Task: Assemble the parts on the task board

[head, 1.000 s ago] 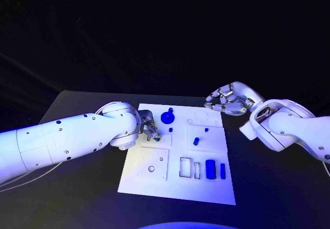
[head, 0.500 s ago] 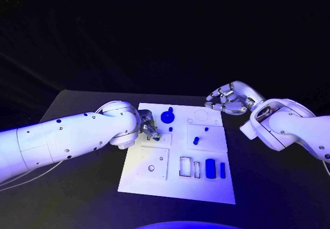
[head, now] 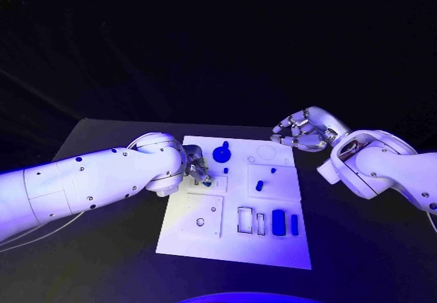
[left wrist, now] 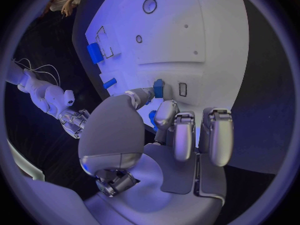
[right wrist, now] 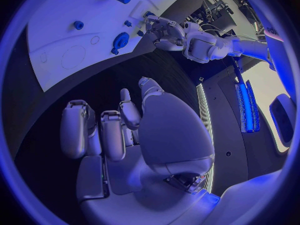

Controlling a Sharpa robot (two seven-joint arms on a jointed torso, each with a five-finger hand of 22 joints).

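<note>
Your left hand [head: 197,170] pinches a small blue part [left wrist: 159,88] over the task board [head: 205,237]; right hand [head: 300,131] curled, holding nothing; several slots unfilled.

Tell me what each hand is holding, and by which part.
The left hand pinches a small blue part by its end, over the task board. The right hand holds nothing.

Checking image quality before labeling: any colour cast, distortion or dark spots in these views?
Head view: blue-violet light washes the task board and both arms; the surroundings are near black. Left wrist view: fisheye bends the board's edges, and the left hand blocks part of it. Right wrist view: same bending; bright blue strip glares at the rim.
</note>
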